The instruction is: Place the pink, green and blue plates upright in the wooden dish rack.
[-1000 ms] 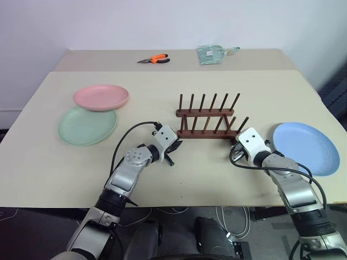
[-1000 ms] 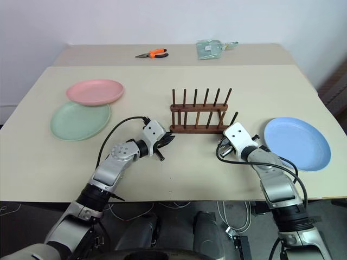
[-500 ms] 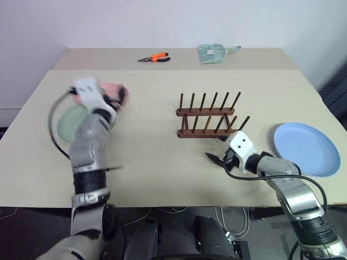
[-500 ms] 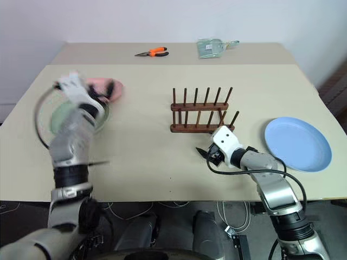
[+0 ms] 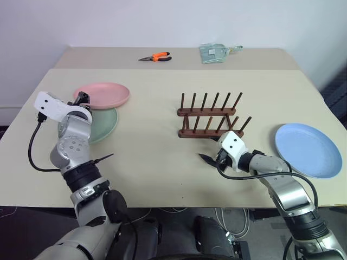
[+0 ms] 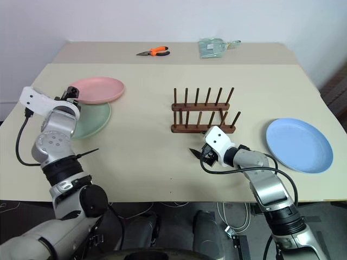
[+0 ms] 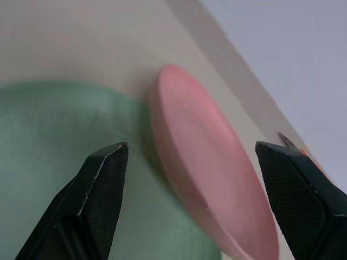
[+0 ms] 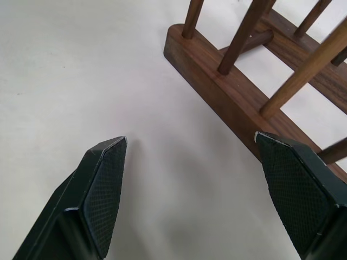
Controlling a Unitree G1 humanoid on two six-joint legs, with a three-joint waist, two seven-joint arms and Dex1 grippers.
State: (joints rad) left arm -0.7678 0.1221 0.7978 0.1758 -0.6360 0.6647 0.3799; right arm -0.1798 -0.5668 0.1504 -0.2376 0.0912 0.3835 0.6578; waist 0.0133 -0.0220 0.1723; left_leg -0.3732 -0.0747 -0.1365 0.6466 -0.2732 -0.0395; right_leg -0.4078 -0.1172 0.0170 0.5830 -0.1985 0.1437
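Bright, even overhead light with no glare, soft short shadows under the wooden dish rack and plates on the bench, head views sharp, left wrist view blurred on the pink plate toward 5 o'clock.

place: robot test lab or workshop room | evidence: plain beige worktop against a bare white wall | orange-handled pliers and a clear packet left on a second worktop behind | loose cables hanging under the front edge
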